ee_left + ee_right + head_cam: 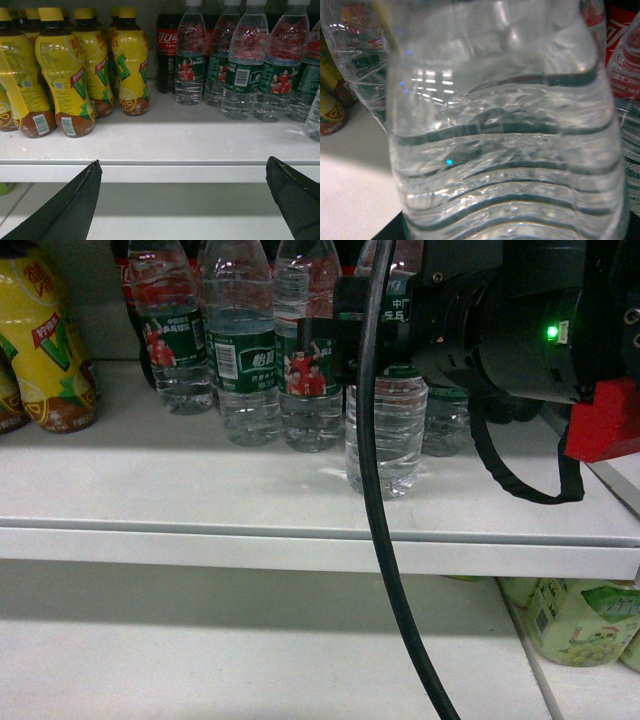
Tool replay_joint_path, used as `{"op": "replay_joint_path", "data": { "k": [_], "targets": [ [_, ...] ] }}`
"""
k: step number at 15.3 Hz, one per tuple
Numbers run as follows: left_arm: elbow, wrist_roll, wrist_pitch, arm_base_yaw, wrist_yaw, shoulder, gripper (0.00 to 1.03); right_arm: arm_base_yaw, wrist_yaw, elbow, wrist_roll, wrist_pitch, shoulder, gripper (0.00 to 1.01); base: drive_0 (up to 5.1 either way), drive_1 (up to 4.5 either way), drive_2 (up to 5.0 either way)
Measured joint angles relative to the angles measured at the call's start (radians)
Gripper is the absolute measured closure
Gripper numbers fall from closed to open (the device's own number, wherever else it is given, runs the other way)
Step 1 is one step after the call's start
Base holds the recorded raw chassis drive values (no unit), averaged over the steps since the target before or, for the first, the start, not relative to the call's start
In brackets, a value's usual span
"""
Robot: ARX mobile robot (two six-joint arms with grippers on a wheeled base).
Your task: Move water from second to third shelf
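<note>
A clear ribbed water bottle [385, 435] with a dark green label stands forward of its row on the white shelf [200, 490]. My right gripper [340, 340] is closed around its upper part at label height. The same bottle [505, 150] fills the right wrist view, with only dark slivers of the fingers at the bottom corners. Its base touches the shelf. Several more water bottles [240, 350] stand behind it. My left gripper [183, 161] hangs open and empty before the shelf's front edge [165, 167], below the water row [240, 75].
Yellow tea bottles [65, 75] crowd the shelf's left side, also seen in the head view [45, 340]. Dark cola bottles [167, 45] stand behind the water. A black cable [385, 570] hangs across the front. Green drink bottles [575, 620] lie on the lower shelf [250, 650] at right.
</note>
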Motion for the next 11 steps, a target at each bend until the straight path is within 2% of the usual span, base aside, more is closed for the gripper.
{"op": "replay_joint_path", "data": {
  "k": [2, 3, 6, 8, 11],
  "targets": [
    [0.000, 0.000, 0.000, 0.000, 0.000, 0.000, 0.05, 0.000, -0.005, -0.056, -0.020, 0.005, -0.048, 0.54, 0.0, 0.00, 0.0],
    [0.000, 0.000, 0.000, 0.000, 0.000, 0.000, 0.05, 0.000, -0.015, -0.099, -0.021, 0.001, -0.090, 0.57, 0.0, 0.00, 0.0],
    [0.000, 0.000, 0.000, 0.000, 0.000, 0.000, 0.05, -0.002, -0.054, -0.237, -0.031, -0.020, -0.232, 0.58, 0.0, 0.00, 0.0],
    [0.000, 0.000, 0.000, 0.000, 0.000, 0.000, 0.05, -0.026, -0.089, -0.332, -0.044, -0.051, -0.342, 0.58, 0.0, 0.00, 0.0],
    [0.000, 0.000, 0.000, 0.000, 0.000, 0.000, 0.05, -0.103, -0.101, -0.436, -0.069, -0.101, -0.501, 0.58, 0.0, 0.00, 0.0]
  ]
}}
